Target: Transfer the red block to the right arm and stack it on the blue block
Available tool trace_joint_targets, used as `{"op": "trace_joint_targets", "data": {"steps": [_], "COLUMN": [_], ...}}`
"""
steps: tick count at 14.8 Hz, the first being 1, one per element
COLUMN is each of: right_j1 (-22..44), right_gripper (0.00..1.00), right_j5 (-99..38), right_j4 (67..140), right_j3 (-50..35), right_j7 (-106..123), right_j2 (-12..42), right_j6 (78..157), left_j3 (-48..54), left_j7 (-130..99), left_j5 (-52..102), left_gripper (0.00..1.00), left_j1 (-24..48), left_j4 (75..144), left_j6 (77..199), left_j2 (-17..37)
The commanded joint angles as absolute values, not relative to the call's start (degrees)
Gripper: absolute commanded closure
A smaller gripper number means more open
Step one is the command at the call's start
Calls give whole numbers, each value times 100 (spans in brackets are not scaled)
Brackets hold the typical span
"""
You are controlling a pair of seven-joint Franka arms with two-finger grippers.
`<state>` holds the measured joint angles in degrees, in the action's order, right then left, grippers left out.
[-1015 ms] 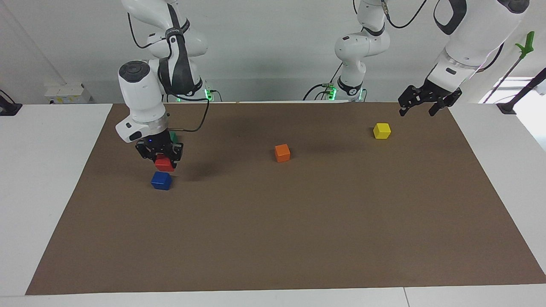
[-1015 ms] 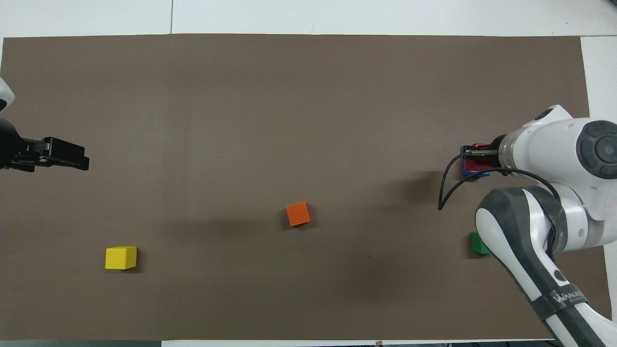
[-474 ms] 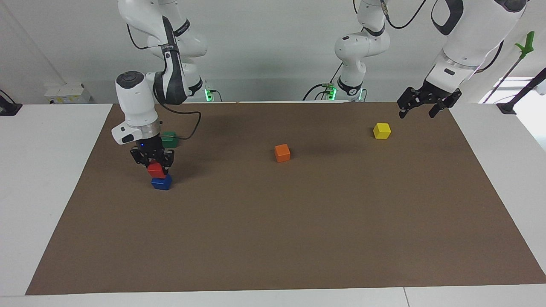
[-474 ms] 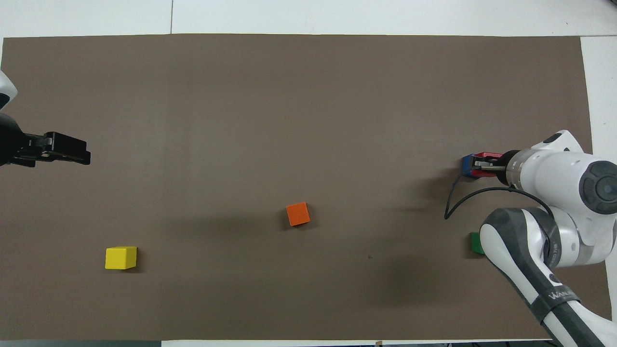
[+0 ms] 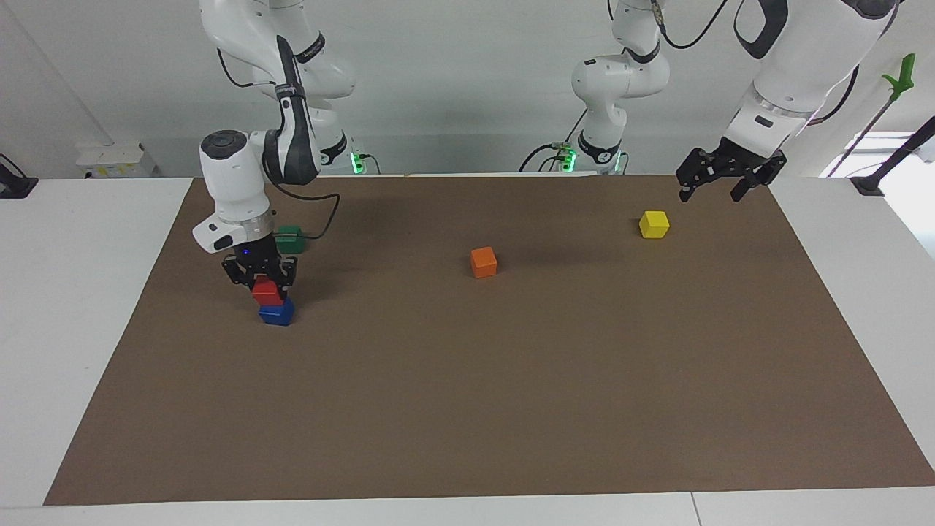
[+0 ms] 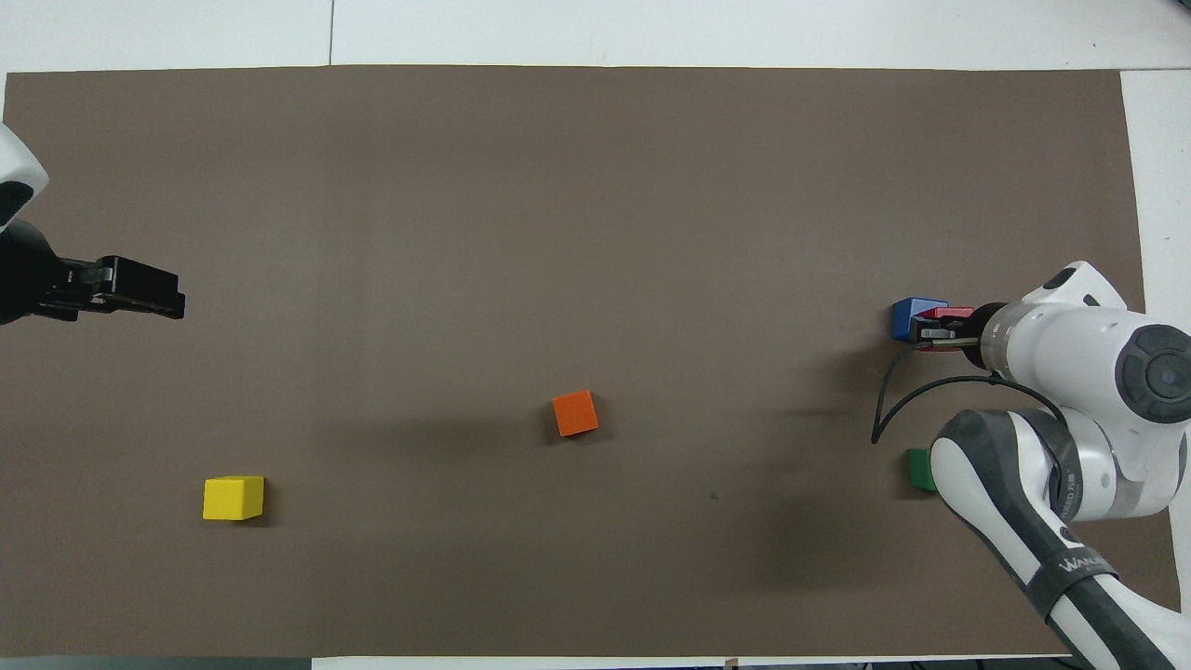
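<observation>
The right arm's black two-finger gripper (image 5: 261, 281) was clamped on the small bright red cube (image 5: 266, 291), which sat on top of the small deep blue cube (image 5: 277, 313) on the brown table mat (image 5: 467, 409), though the overhead view did not make clear whether the red cube's full weight rested there. A dark green cube (image 5: 291, 238) lay near the blue cube, closer to the robots. The left arm's black gripper (image 5: 719, 179) hung with its fingers spread wide and holding nothing, well apart from the blue cube, above the mat near a small yellow cube (image 5: 654, 223), with a small orange cube (image 5: 483, 261) between the yellow and blue ones.

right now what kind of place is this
Probably a robotics lab: two white robot arms mounted at a table with a brown mat, small coloured cubes such as the orange cube laid out.
</observation>
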<state>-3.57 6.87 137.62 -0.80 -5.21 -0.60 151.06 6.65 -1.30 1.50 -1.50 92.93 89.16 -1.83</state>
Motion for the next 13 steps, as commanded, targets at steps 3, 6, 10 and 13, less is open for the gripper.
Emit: {"op": "trace_joint_targets", "data": {"steps": [3,6,10,13], "right_j1": [-483,-387,-395,-431], "right_gripper": [100,100,100,100], "right_j5": [826,826,826,826], "right_j4": [13694,13641,13685,13711], "right_j3": [-149,-149,-149,-149], "right_j7": [-562,-738,-729,-756], "right_j2": [35,62,62,53], "right_j6": [15143,15143,15187,15196], "left_j3": [597,606,598,606], "left_j7": [-229,-229,-237,-246], "left_j5": [0,0,0,0], "left_gripper": [0,0,0,0], "left_j1": [35,44,26,35], "left_j4": [9220,9316,9395,9571], "left_j6": [8815,8781,8754,8850], "left_j2": [-176,-211,-255,-334]}}
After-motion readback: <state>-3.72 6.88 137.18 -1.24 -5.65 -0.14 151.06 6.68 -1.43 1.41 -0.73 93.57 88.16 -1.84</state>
